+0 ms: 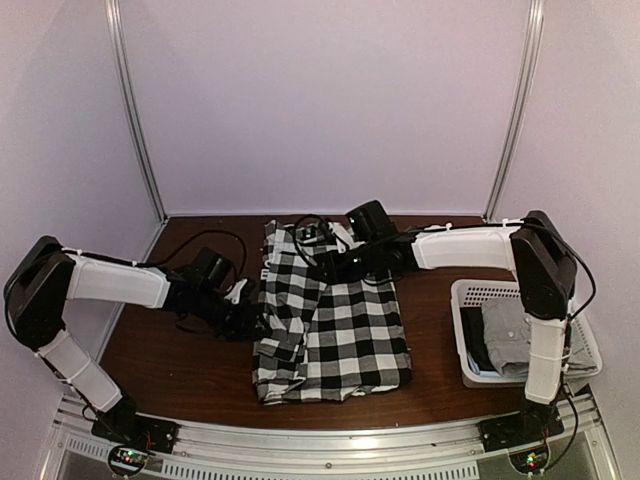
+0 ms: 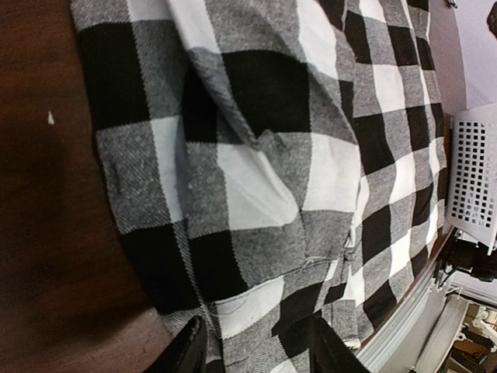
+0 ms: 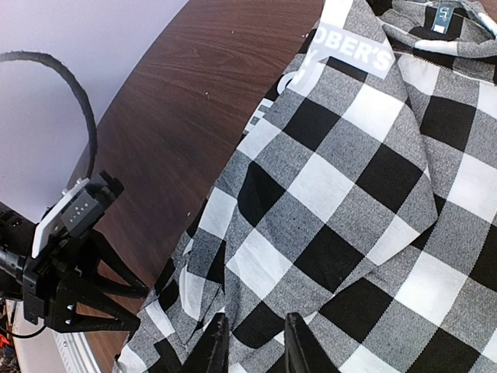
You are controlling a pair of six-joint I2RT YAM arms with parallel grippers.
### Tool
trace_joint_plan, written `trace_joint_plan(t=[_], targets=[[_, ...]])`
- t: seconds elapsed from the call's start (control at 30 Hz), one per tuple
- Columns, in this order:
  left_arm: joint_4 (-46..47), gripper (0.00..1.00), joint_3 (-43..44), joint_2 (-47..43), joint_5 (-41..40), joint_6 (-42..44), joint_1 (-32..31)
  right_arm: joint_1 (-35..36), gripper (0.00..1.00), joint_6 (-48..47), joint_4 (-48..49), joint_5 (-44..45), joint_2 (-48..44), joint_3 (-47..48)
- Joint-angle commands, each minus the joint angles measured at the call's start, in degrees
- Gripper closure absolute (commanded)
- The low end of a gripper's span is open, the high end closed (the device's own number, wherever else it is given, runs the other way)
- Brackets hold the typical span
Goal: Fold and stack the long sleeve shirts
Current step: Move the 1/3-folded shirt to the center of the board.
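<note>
1. The checked shirt (image 1: pixel 335 330) lies crumpled on the table (image 1: pixel 180 370), with one side doubled over itself. It lies just right of the left gripper (image 1: pixel 247 305) and beneath the right gripper (image 1: pixel 335 265), which hangs over its collar end.
2. In the left wrist view, only the tips of the left gripper (image 2: pixel 260 350) show, and the bottom edge cuts off the rest. The two dark fingers stand well apart, with the shirt's edge lying in the gap. Nothing looks pinched, though it is unclear whether either pad touches the cloth.
3. In its own view the right gripper (image 3: pixel 252 346) has a narrow gap between its fingers, which are also cut off below. Checked cloth lies directly under them and shows through the gap. No fold is visibly clamped, and contact cannot be judged.
4. Ahead of the right fingers a flap of cloth lies folded over. Beyond it is a white label (image 3: pixel 349 47) whose first letters are hidden, leaving "OBER'S" readable. A collar tag (image 3: pixel 443 15) farther on is too small to read.
5. The grey shirt (image 1: pixel 505 330) sits bundled in the basket (image 1: pixel 470 292), beneath the right arm and well away from both grippers. That arm partly covers it. A dark item (image 1: pixel 475 345) beside it is hard to make out.
6. A black cable (image 3: pixel 62 85) loops to the left of the right gripper and runs out of frame.
</note>
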Motion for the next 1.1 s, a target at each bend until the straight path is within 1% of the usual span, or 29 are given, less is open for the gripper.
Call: trace_joint_plan(t=[0.0,0.23,0.47,0.63,0.7,0.83,0.87,1.07], targets=[[-3.14,0.54,-0.99,-2.21,-3.67,-0.36,-0.74,-1.06,0.74,0.55,2.32,0.97,-2.98,-0.27],[-5.63,0.54,-1.99,-2.24,-4.03,-0.96,-3.7,-1.87,0.74,0.84,3.31,0.11,-3.44,-1.27],[-5.88,0.55,-3.23,-1.8,-3.93,-3.39,-5.73,-2.39,0.73,1.26,4.47,-0.97,-3.29,-1.79],[-5.86,0.64,-2.47,-0.21,-3.32,-6.28,-9.46,-2.93,0.73,1.72,6.0,-1.16,-3.06,-2.23],[-6.06,0.71,-2.63,0.22,-3.1,-7.38,-10.96,-3.22,0.73,1.98,6.89,-1.44,-2.8,-2.25],[-8.62,0.97,-3.67,0.26,-3.96,-7.95,-11.88,-4.16,0.73,2.06,7.78,-1.55,-1.53,-0.68],[-9.78,1.0,-3.93,0.06,-4.28,-7.89,-11.88,-4.51,0.73,2.23,7.95,-1.77,-1.05,-0.11],[-19.67,1.0,-4.72,-3.21,-8.79,-6.63,-11.81,-5.95,0.73,2.28,8.0,-1.84,3.12,4.28]])
